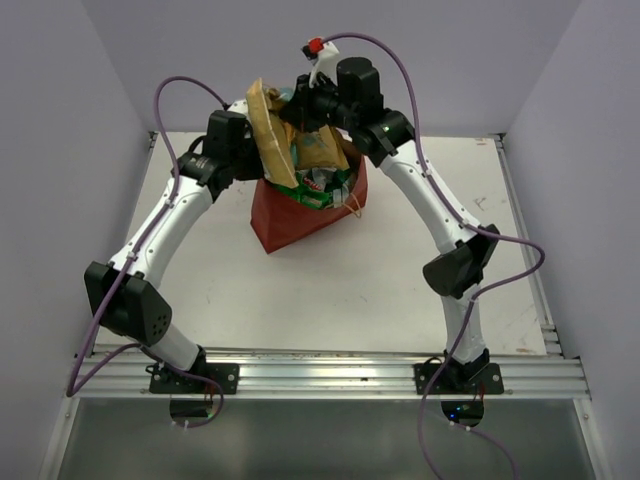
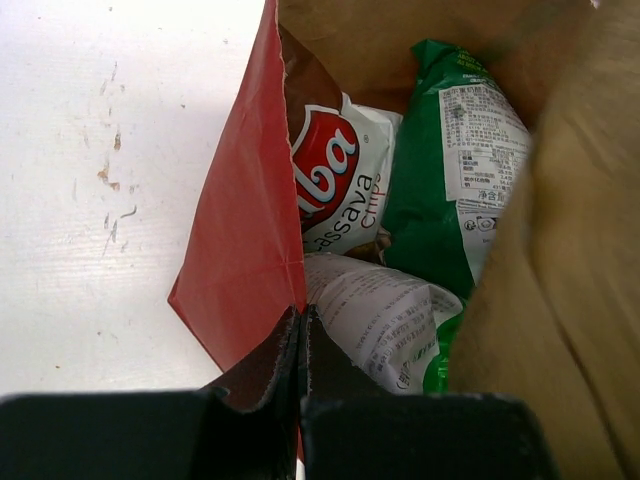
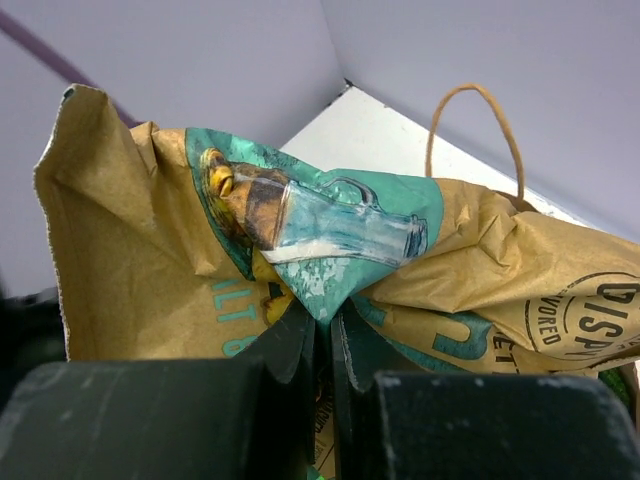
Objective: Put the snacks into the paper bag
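Note:
The reddish-brown paper bag stands at mid-table with its mouth open. My left gripper is shut on the bag's red wall; in the top view the left gripper is at the bag's left rim. Inside lie the cassava packet, the green-white packet and a pale printed packet. My right gripper is shut on the tan-yellow packet with teal lettering. It holds this packet over the bag's mouth, with its lower end among the other packets. In the top view the right gripper is above the bag.
The bag's tan cord handle loops up behind the held packet. The white table has raised rails at its sides and an aluminium rail at the near edge. Purple walls close in the back and sides.

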Robot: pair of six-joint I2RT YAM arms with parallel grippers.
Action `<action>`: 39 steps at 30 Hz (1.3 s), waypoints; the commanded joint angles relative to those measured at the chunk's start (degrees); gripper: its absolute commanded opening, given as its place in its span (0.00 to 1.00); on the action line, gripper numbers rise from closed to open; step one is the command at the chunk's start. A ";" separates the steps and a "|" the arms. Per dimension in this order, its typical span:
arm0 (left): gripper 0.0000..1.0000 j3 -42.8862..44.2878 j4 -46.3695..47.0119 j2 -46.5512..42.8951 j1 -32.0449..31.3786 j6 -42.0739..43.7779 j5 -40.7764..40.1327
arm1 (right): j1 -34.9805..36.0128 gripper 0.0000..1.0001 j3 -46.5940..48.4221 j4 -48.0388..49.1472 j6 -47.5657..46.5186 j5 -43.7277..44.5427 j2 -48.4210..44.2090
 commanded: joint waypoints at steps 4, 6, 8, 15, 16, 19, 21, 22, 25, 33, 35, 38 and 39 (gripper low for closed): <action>0.00 -0.11 1.80 -3.55 -0.18 1.38 1.21 | -1.82 0.02 1.32 -3.74 -0.49 -2.53 6.26; 0.00 -0.02 1.80 -3.55 -0.18 1.38 1.21 | -1.91 0.01 -1.40 -7.50 -1.37 -2.00 6.18; 0.00 -0.02 1.89 -3.73 -0.18 1.38 1.21 | -1.82 0.00 -2.98 -10.76 -2.77 -1.82 5.65; 0.00 -0.89 2.24 -4.69 -0.18 0.94 1.04 | -1.82 0.00 -9.58 -21.40 -8.31 7.30 -1.20; 0.00 -0.81 2.33 -4.69 -0.18 0.85 1.04 | -1.82 0.00 -9.76 -22.28 -8.66 10.19 -1.64; 0.00 -0.90 2.59 -4.87 -0.09 0.67 1.21 | -1.73 0.00 -9.15 -27.20 -10.77 14.68 -0.95; 0.00 -0.81 2.59 -4.87 -0.18 0.50 1.21 | -1.73 0.00 -10.55 -29.13 -11.65 20.39 -0.33; 0.00 -0.81 2.59 -4.96 -0.18 0.50 1.21 | -1.65 0.00 -11.51 -29.58 -11.92 21.20 -0.07; 0.00 -1.07 2.77 -5.22 -0.18 0.50 1.21 | -1.21 0.00 -12.75 -30.11 -11.83 22.87 1.07; 0.00 -2.12 2.77 -5.84 -0.09 0.41 2.44 | 2.13 0.00 -8.62 -29.94 -10.69 24.19 7.84; 0.00 -2.48 2.77 -6.19 -0.18 0.41 2.18 | 2.75 0.00 -7.57 -29.68 -10.07 24.19 9.16; 0.00 -2.92 2.95 -6.63 -0.09 0.32 2.18 | 3.28 0.00 -7.65 -29.23 -9.63 24.89 10.30; 0.00 -2.92 2.95 -6.80 -0.18 0.32 2.18 | 3.36 0.00 -7.83 -29.32 -9.63 25.07 10.65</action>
